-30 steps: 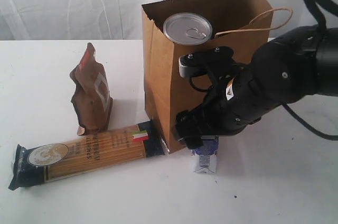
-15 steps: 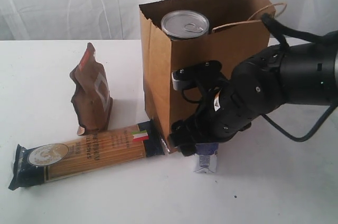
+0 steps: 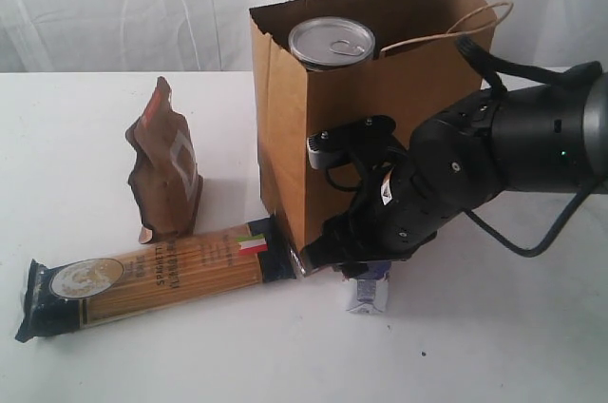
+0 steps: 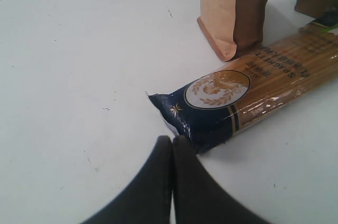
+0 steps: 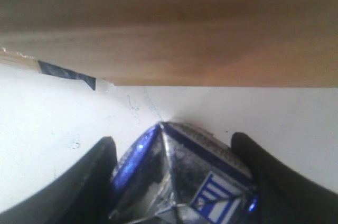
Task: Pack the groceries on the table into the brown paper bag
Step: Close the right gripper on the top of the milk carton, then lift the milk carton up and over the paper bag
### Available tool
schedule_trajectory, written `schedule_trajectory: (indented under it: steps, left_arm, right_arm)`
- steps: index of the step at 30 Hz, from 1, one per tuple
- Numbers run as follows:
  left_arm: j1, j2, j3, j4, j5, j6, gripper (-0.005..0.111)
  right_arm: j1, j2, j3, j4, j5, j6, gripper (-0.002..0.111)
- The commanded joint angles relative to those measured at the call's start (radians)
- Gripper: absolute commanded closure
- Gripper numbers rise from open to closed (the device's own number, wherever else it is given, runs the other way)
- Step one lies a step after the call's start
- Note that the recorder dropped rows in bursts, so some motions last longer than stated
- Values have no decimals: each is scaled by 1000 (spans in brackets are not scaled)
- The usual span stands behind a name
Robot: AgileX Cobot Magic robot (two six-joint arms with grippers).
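The small blue carton (image 3: pixel 369 294) stands on the table (image 3: pixel 494 346) just in front of the brown paper bag (image 3: pixel 285 118). My right gripper (image 5: pixel 173 138) has come down over it, and its two black fingers press against the carton's (image 5: pixel 185 176) sides. A silver pull-tab can (image 3: pixel 332 44) shows at the bag's rim. The spaghetti packet (image 3: pixel 152 279) lies flat left of the bag, and the brown pouch (image 3: pixel 163 170) stands behind it. My left gripper (image 4: pixel 171 139) is shut and empty, well above the table and away from the packet.
A white curtain (image 3: pixel 123 4) hangs behind the table. The bag wall (image 5: pixel 169 23) stands close in front of my right gripper. The right arm's bulk (image 3: pixel 494 161) leans against the bag's front right.
My right arm has dropped lower over the small blue carton and its jaws have narrowed onto it. The bag has shifted slightly left. The other groceries have not moved.
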Motion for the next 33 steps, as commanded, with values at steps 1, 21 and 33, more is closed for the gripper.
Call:
schedule_trajectory:
  steps: [1, 21, 33]
  left_arm:
    - [4, -5, 3, -2, 3, -2, 107]
    - [4, -5, 3, -2, 3, -2, 107]
    - [4, -5, 3, -2, 3, -2, 107]
  right_arm:
    - [1, -31, 17, -6, -14, 4, 107]
    - [-65, -535, 148, -497, 282, 296, 108]
    - [-276, -572, -116, -501, 191, 296, 108]
